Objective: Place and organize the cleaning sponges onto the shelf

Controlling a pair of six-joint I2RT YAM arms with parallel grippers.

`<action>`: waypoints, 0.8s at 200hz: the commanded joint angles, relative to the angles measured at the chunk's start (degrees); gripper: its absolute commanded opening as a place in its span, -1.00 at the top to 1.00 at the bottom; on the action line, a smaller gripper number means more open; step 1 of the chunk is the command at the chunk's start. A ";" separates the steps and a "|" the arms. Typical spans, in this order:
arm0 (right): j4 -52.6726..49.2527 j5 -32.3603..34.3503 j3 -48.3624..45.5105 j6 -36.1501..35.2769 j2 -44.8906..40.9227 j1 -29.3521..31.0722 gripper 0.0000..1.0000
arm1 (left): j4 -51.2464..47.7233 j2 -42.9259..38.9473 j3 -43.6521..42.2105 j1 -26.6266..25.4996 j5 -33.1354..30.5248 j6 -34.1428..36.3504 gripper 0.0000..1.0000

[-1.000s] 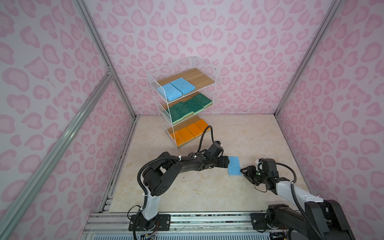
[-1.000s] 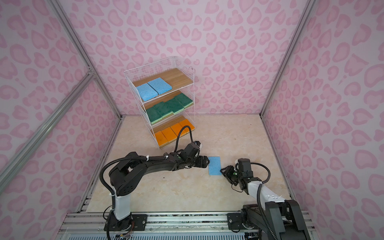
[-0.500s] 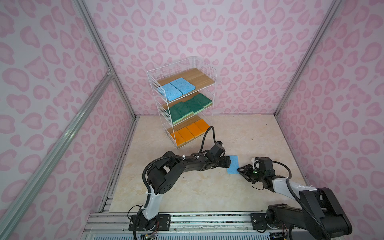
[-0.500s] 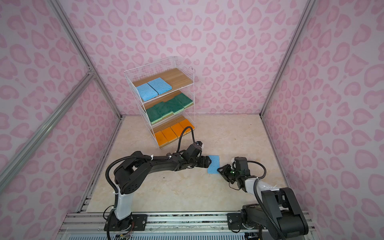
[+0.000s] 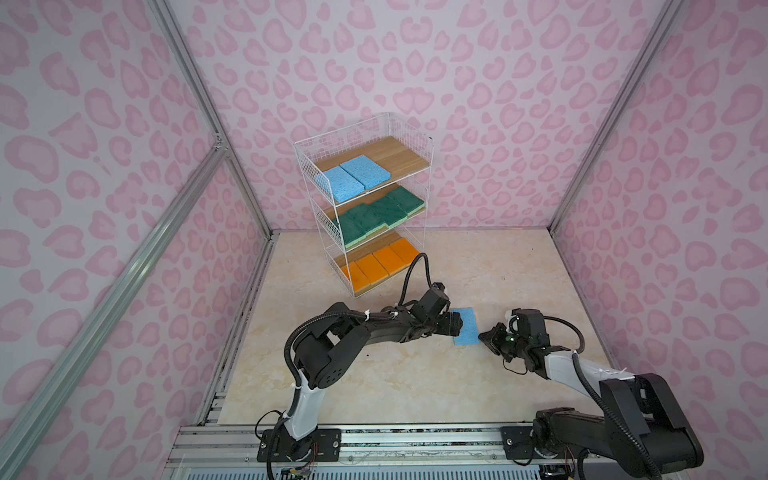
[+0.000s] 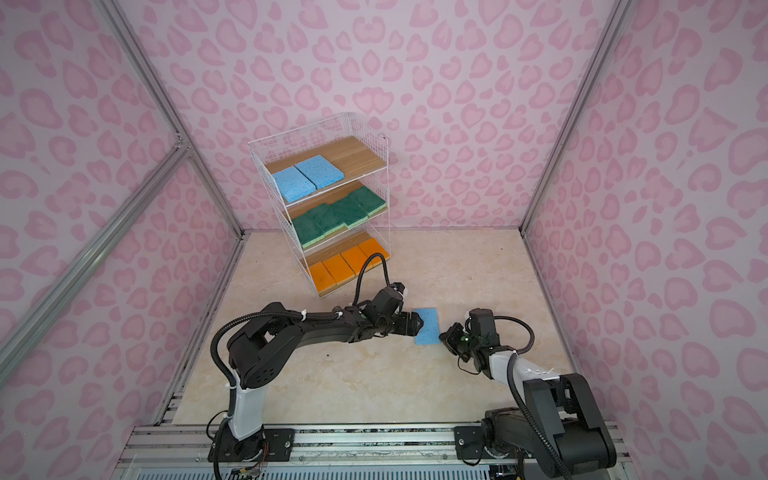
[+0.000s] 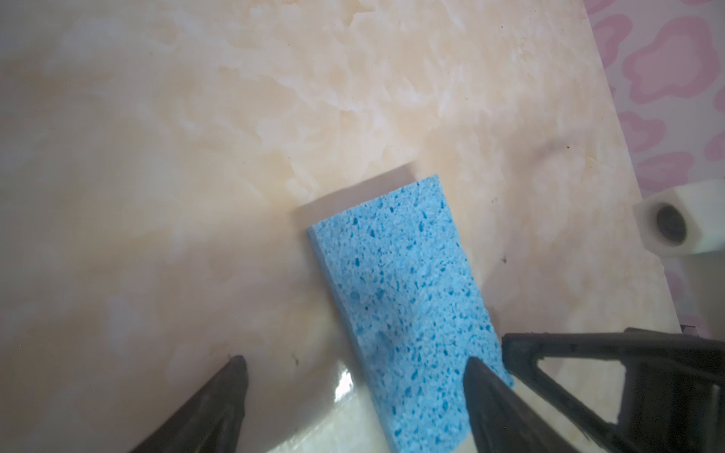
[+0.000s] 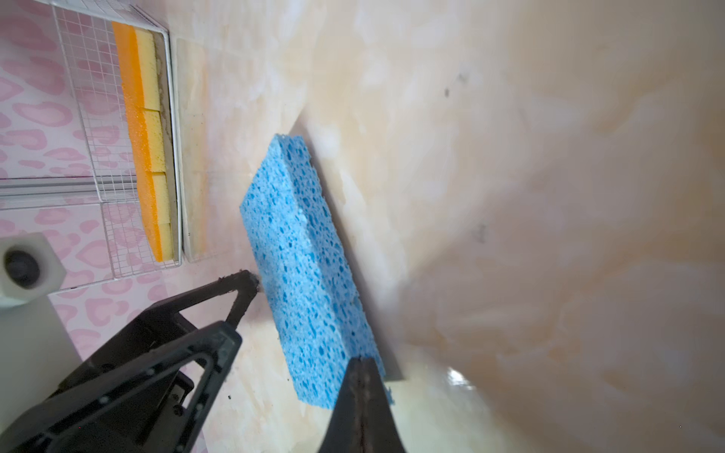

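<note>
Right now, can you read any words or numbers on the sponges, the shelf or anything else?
None: no word, label, brand, number or sign can be read in any view.
The loose sponge, the shelf, its sponges and the arms show no print.
The walls carry only pink blotches.

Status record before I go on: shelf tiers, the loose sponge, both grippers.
shelf: three tiers, upright at the back of the table
top tier: two blue sponges
middle tier: green sponges
bottom tier: four orange sponges
loose sponge: blue, on the table between the grippers
left gripper: open, at one side of the loose sponge
right gripper: shut, tips at the opposite corner
</note>
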 commanded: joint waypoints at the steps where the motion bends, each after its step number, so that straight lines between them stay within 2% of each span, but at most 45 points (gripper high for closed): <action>1: -1.64 0.73 0.55 -1.20 -0.80 -0.06 1.00 | -2.64 -2.01 -0.80 0.00 -0.80 0.27 -0.78; 67: -6.14 0.64 2.19 -3.10 -5.06 -0.61 1.00 | -5.02 -11.19 -4.49 0.27 -6.60 1.28 -0.90; 125: -12.46 0.40 6.20 -5.78 -10.23 -0.66 1.00 | -5.90 -18.49 -8.19 1.45 -8.39 1.11 -0.93; 160: -17.39 0.71 11.01 -9.14 -11.45 1.36 1.00 | -6.02 -23.68 -11.93 3.01 -8.27 1.17 -0.95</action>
